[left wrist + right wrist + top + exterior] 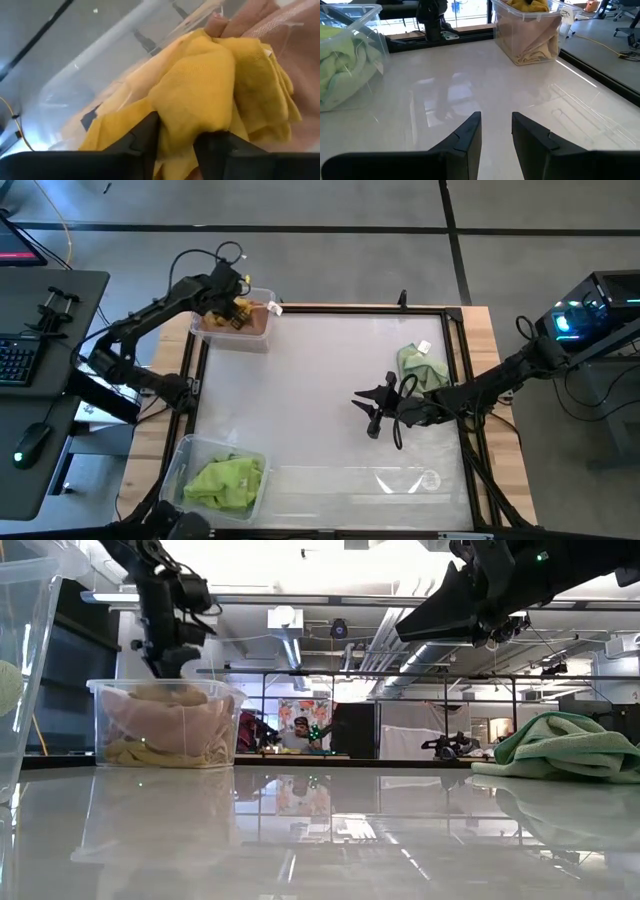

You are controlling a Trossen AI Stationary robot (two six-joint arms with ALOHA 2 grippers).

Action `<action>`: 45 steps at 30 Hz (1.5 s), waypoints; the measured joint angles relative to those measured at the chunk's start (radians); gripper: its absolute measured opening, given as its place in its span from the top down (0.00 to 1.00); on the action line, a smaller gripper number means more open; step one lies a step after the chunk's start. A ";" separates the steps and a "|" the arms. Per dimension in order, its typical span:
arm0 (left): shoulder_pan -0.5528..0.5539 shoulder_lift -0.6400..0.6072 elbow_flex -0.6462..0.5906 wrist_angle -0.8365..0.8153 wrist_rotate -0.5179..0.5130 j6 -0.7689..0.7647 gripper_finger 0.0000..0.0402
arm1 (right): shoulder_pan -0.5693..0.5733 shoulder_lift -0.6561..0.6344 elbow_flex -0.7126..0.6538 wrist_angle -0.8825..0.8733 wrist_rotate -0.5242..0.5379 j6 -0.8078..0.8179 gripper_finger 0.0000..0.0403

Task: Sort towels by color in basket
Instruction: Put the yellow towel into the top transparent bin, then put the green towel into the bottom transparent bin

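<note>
My left gripper (237, 307) is over the clear bin (262, 332) at the table's far left corner, opening to let go of a mustard yellow towel (210, 90) that lies on pink-brown towels (170, 720) inside. My right gripper (373, 406) hovers open above the table's middle right. A sage green towel (418, 364) lies crumpled flat on the table just beyond it. Lime green towels (225, 481) fill a second clear bin (185, 448) at the near left corner. My left gripper releases a bunched fold of the mustard yellow towel (175, 127) from between its two fingers (147, 132), coming from above and pointing down into the bin. The towel's far part spreads over the pink-brown towels (280, 25) in the bin.
The table has a dark raised frame (455, 330) around a glossy white top (300, 380). A desk with keyboard and mouse (30, 440) stands beyond the left edge. Bare surface stretches between the two bins and my right gripper.
</note>
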 joint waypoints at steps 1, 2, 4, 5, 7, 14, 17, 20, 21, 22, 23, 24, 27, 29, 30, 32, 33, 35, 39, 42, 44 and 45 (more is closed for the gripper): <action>0.000 -0.017 0.003 -0.012 0.000 0.005 0.72 | 0.000 0.000 0.000 0.000 0.000 0.000 0.74; 0.000 -0.032 0.009 -0.028 0.000 0.009 0.69 | 0.000 0.000 0.000 0.000 0.000 0.000 0.74; 0.000 -0.066 0.026 -0.052 0.000 0.010 0.62 | 0.000 0.000 0.000 0.000 0.000 0.000 0.74; 0.000 -0.083 0.039 -0.063 0.000 0.009 0.59 | 0.000 0.000 0.000 0.000 0.000 0.000 0.74; -0.001 -0.119 0.072 -0.094 -0.001 0.003 0.52 | 0.000 0.000 0.000 0.000 0.000 0.000 0.74; -0.037 -0.250 0.147 -0.131 0.061 -0.107 0.42 | 0.000 0.000 0.000 0.000 0.018 0.003 0.74; -0.100 -0.314 0.113 -0.072 0.177 -0.113 0.42 | -0.001 0.000 0.000 -0.023 0.035 0.010 0.74; -0.198 -0.373 0.044 0.041 0.283 -0.116 0.43 | -0.015 0.000 0.000 -0.082 0.022 0.058 0.74; -0.237 -0.389 0.015 0.086 0.299 -0.116 0.43 | -0.023 0.000 0.000 -0.111 0.014 0.065 0.74; -0.277 -0.405 -0.016 0.137 0.308 -0.116 0.43 | -0.030 0.000 0.000 -0.147 0.014 0.072 0.74; -0.320 -0.417 -0.046 0.190 0.309 -0.120 0.43 | -0.038 -0.006 0.000 -0.190 0.014 0.081 0.74; -0.362 -0.426 -0.076 0.240 0.309 -0.124 0.43 | -0.047 -0.015 0.000 -0.239 0.014 0.092 0.74; -0.489 -0.436 -0.162 0.379 0.309 -0.090 0.43 | -0.081 -0.071 0.028 -0.485 0.013 0.188 0.70; -0.579 -0.435 -0.213 0.486 0.306 -0.016 0.43 | -0.102 -0.116 0.070 -0.694 0.004 0.268 0.66; -0.619 -0.431 -0.236 0.539 0.299 0.017 0.43 | -0.111 -0.135 0.091 -0.783 -0.014 0.302 0.63; -0.690 -0.419 -0.279 0.649 0.271 0.069 0.43 | -0.123 -0.172 0.130 -0.920 -0.058 0.348 0.58; -0.721 -0.412 -0.295 0.693 0.256 0.083 0.43 | -0.127 -0.187 0.147 -0.977 -0.071 0.367 0.55; -0.774 -0.398 -0.322 0.792 0.239 0.097 0.43 | -0.136 -0.209 0.171 -1.099 -0.070 0.413 0.52; -0.860 -0.356 -0.345 0.886 0.235 0.103 0.43 | -0.176 -0.216 0.177 -1.345 -0.022 0.613 0.50; -0.915 -0.312 -0.345 0.937 0.234 0.104 0.43 | -0.212 -0.213 0.149 -1.447 0.010 0.766 0.50; -0.947 -0.273 -0.345 0.980 0.234 0.106 0.43 | -0.233 -0.212 0.116 -1.455 0.038 0.819 0.50; -0.961 -0.252 -0.345 1.005 0.234 0.109 0.43 | -0.244 -0.212 0.096 -1.446 0.040 0.832 0.50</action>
